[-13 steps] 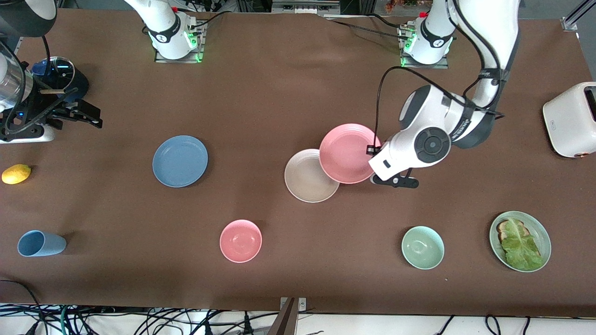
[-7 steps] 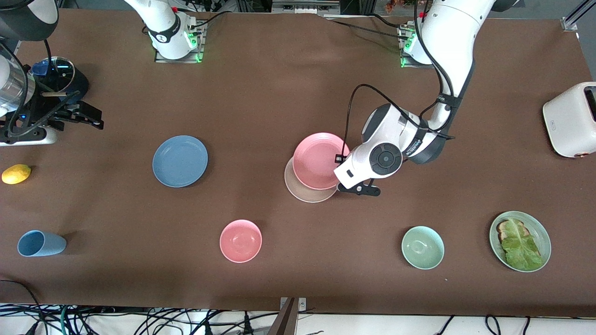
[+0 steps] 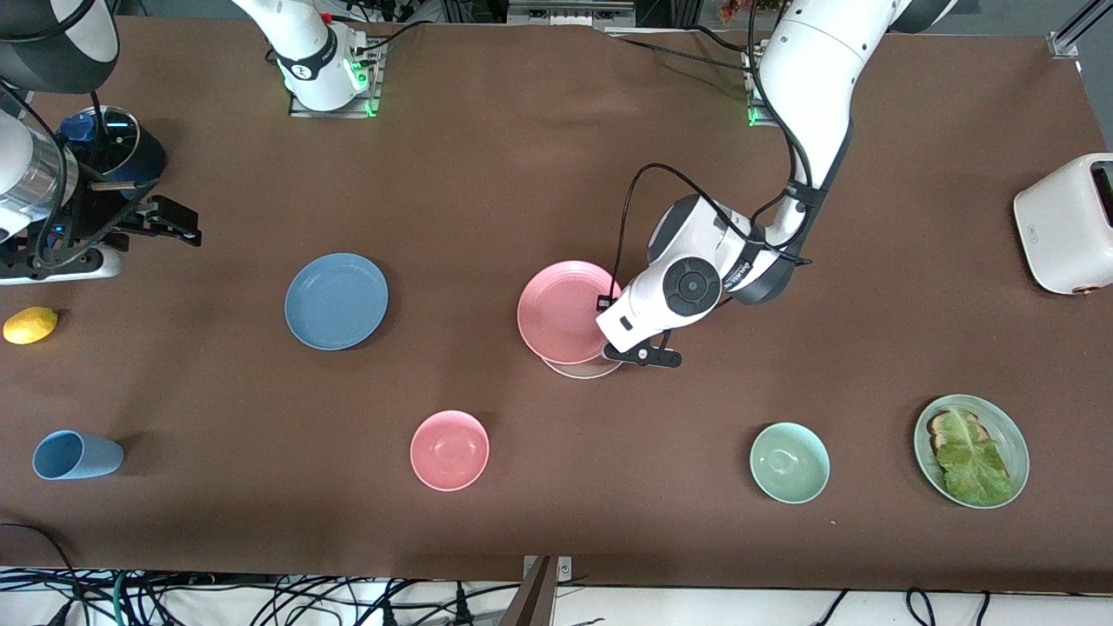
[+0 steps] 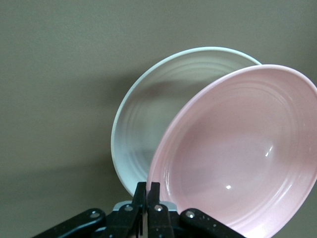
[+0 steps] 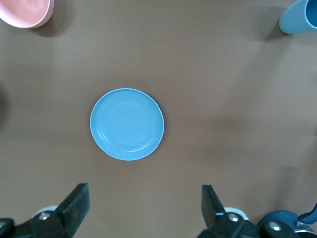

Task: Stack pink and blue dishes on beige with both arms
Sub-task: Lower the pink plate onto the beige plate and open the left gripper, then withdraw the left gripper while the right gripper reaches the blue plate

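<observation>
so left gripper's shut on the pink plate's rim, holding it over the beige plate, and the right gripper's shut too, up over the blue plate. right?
Not quite: the right gripper is open, its fingers spread wide in the right wrist view, over the blue plate. The rest holds: the left gripper is shut on the pink plate's rim, holding it over the beige plate.

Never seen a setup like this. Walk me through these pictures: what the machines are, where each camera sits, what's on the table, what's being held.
Two white robot arms stand at a brown table. The wide picture looks down from across the table; the other two come from cameras on the arms' wrists. The left gripper is shut on the rim of the pink plate, holding it tilted over the beige plate. The right gripper waits open, up in the air, looking down on the blue plate. Also on the table: a pink bowl, green bowl, blue cup, lemon, toaster and a green plate of food.
</observation>
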Robot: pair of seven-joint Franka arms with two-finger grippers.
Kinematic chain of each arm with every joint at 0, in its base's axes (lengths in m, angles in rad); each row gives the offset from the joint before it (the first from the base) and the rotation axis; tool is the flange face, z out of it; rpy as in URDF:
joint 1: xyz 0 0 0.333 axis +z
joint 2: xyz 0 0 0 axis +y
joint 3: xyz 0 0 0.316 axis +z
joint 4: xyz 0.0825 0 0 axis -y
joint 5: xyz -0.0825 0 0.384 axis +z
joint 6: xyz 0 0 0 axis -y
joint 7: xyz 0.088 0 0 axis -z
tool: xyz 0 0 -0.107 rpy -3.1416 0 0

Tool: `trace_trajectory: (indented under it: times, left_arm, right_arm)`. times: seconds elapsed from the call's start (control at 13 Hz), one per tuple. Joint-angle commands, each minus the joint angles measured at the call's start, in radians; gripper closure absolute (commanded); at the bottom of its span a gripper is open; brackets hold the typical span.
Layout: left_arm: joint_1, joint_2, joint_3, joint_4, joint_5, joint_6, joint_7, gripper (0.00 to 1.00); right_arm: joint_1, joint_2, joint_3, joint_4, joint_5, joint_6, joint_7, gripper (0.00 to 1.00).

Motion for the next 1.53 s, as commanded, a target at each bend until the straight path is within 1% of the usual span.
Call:
trace_trajectory:
  times: [0.0, 0.08, 0.15, 0.31, 0.38, 0.69, 0.92, 1.15, 1.38, 1.46]
  left_arm:
    - [-0.008, 0.023, 0.012, 0.035, -0.035, -0.001, 0.006, 1.0]
    - [-0.006, 0.025, 0.013, 0.034, -0.034, 0.007, 0.017, 0.99]
    - [-0.002, 0.026, 0.013, 0.034, -0.032, 0.014, 0.023, 0.69]
    - [0.0, 0.026, 0.016, 0.034, -0.028, 0.027, 0.091, 0.16]
    - [0.0, 0.026, 0.016, 0.034, -0.026, 0.027, 0.091, 0.0]
    - [0.007, 0.014, 0.027, 0.034, -0.018, 0.025, 0.089, 0.0]
    - [0.058, -0.006, 0.029, 0.027, 0.027, 0.002, 0.088, 0.0]
    - [0.119, -0.049, 0.027, 0.024, 0.055, -0.09, 0.088, 0.0]
    - [0.179, -0.082, 0.029, 0.012, 0.057, -0.131, 0.089, 0.0]
    - [0.204, -0.093, 0.029, 0.004, 0.072, -0.144, 0.092, 0.0]
  right_arm:
    - [-0.005, 0.026, 0.008, 0.011, 0.007, -0.002, -0.019, 0.0]
    - [-0.003, 0.043, 0.009, 0.012, 0.007, 0.003, -0.019, 0.0]
    - [0.005, 0.056, 0.011, 0.015, 0.007, 0.018, -0.015, 0.0]
    - [0.023, 0.068, 0.012, 0.015, 0.007, 0.049, -0.009, 0.0]
    - [0.032, 0.071, 0.012, 0.014, 0.009, 0.061, -0.006, 0.0]
    - [0.035, 0.082, 0.012, -0.003, 0.009, 0.076, 0.002, 0.0]
    - [0.034, 0.079, 0.011, -0.044, 0.009, 0.118, 0.002, 0.0]
    - [0.032, 0.066, 0.006, -0.09, 0.009, 0.147, 0.001, 0.0]
    - [0.032, 0.045, 0.003, -0.119, 0.009, 0.15, 0.001, 0.0]
    - [0.031, 0.046, 0.003, -0.142, 0.009, 0.173, 0.001, 0.0]
